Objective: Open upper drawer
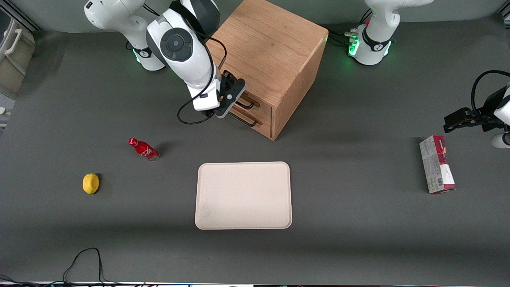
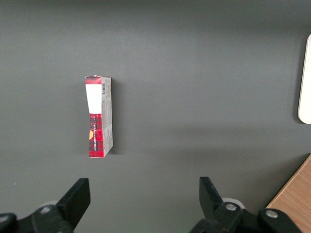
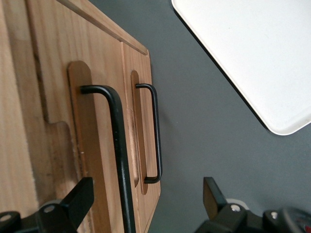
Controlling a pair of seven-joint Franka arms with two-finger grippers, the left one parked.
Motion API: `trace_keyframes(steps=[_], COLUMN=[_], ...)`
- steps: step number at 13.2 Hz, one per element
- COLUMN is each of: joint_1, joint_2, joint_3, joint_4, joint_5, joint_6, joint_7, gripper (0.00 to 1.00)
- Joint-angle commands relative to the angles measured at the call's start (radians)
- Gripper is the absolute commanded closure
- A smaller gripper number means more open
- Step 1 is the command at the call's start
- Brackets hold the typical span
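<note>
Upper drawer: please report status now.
Right arm's hand open, at light wood upper drawer's thin black bar handle, not gripping. Upper drawer closed. Nothing in the way.

One oak cabinet (image 1: 267,52) stands on the grey desk (image 1: 358,239), with two drawers: the upper drawer (image 1: 253,103) and a lower one (image 1: 255,118). Nearer the front camera than the tool (image 1: 217,113): one red bottle (image 1: 143,149), one yellow lemon (image 1: 91,183), one beige tray (image 1: 243,195), one red carton (image 1: 437,164).

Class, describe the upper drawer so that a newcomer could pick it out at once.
Find the oak cabinet, the wooden box standing farther from the camera than the cream tray. Its front carries two black bar handles; the upper drawer is the topmost, where the open gripper straddles its handle.
</note>
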Motion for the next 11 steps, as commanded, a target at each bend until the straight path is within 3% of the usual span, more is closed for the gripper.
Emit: trace_keyframes(steps=[1, 11], joint_1=[0.000, 0.007], joint_2=[-0.037, -0.026], joint_3=[-0.013, -0.021], joint_4=[-0.042, -0.077], joint_5=[0.019, 0.022], joint_6=[0.028, 0.076], joint_7=[-0.027, -0.029], gripper=[0.00, 0.00])
